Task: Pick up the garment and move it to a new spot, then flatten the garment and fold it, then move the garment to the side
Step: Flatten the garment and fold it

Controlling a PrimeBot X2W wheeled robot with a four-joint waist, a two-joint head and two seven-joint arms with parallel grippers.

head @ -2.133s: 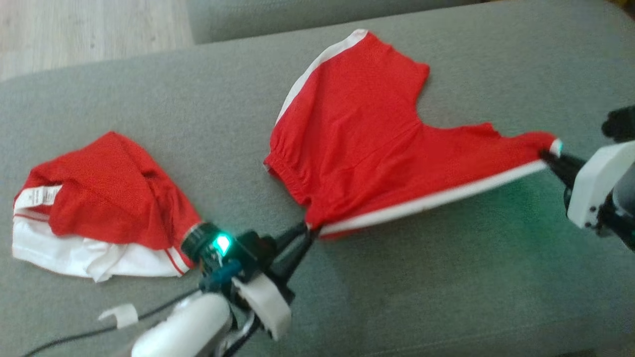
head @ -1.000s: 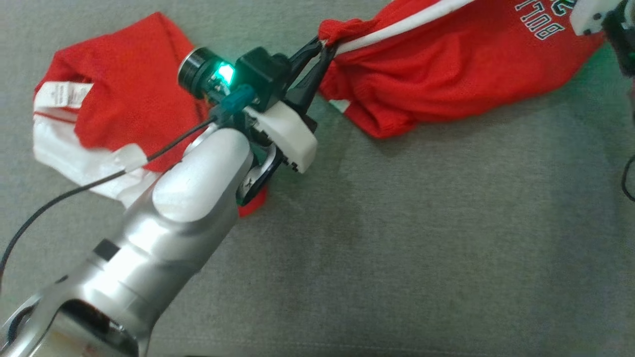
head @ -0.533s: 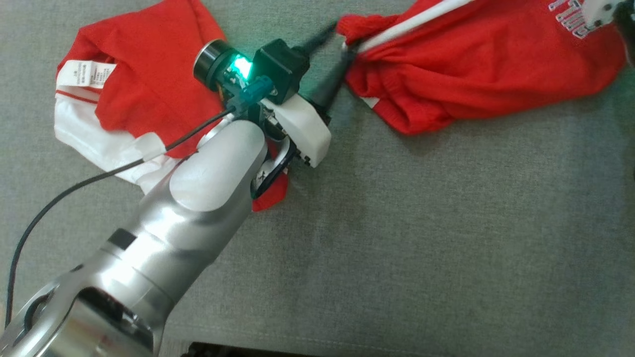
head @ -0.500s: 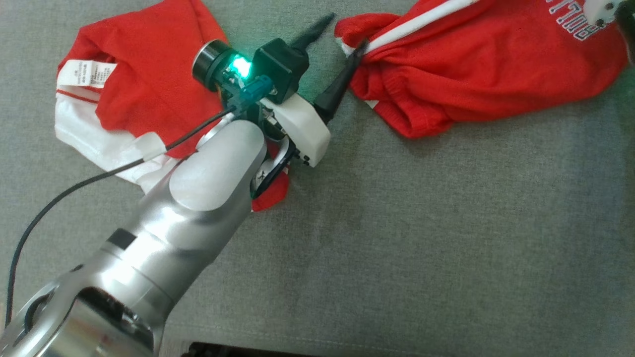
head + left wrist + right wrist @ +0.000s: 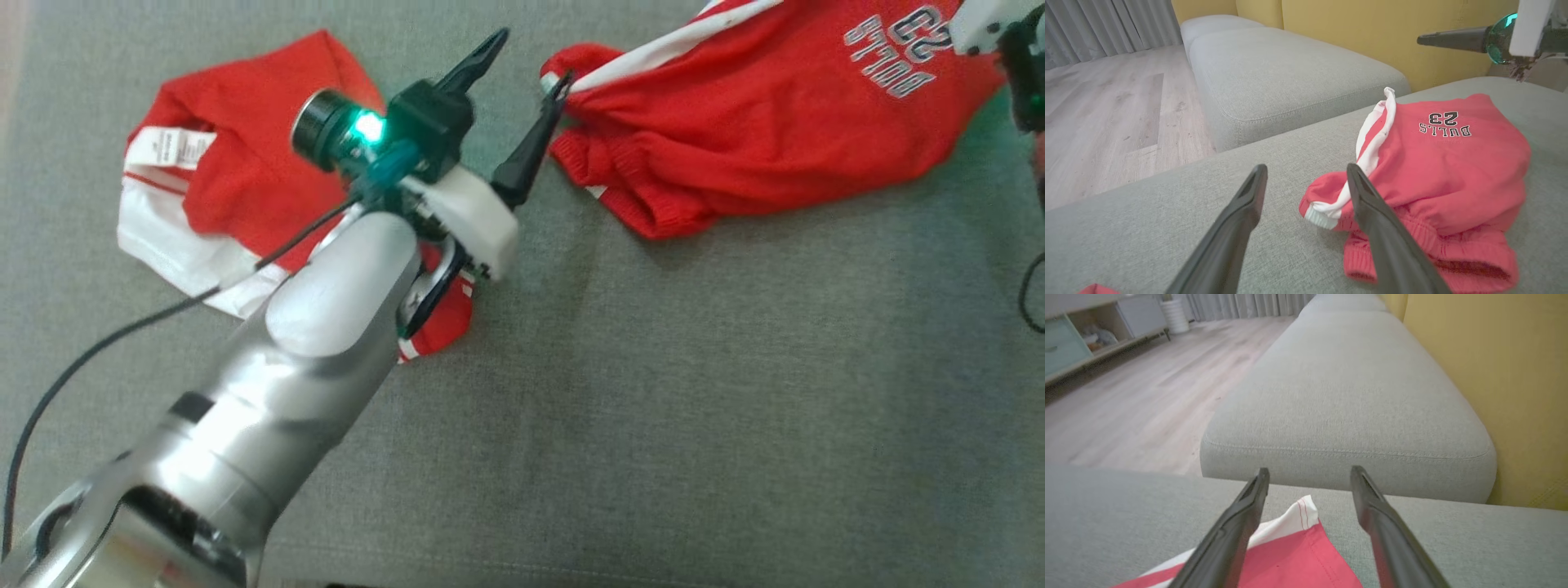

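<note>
Across the grey sofa cushion [image 5: 653, 408] we find the red shorts [image 5: 775, 122] lying bunched and doubled over themselves, print upward. We judge the move to a new spot done; flattening, folding and shifting aside are not yet done. A second red-and-white garment [image 5: 237, 180] lies apart to the left. Our left gripper [image 5: 532, 59] stands open and empty just beside the shorts' striped end; our right gripper [image 5: 1310, 470] gapes empty above the other corner. Smallest, whatever fills the far cabinet compartment [image 5: 1098, 332] is too blurred to name.
</note>
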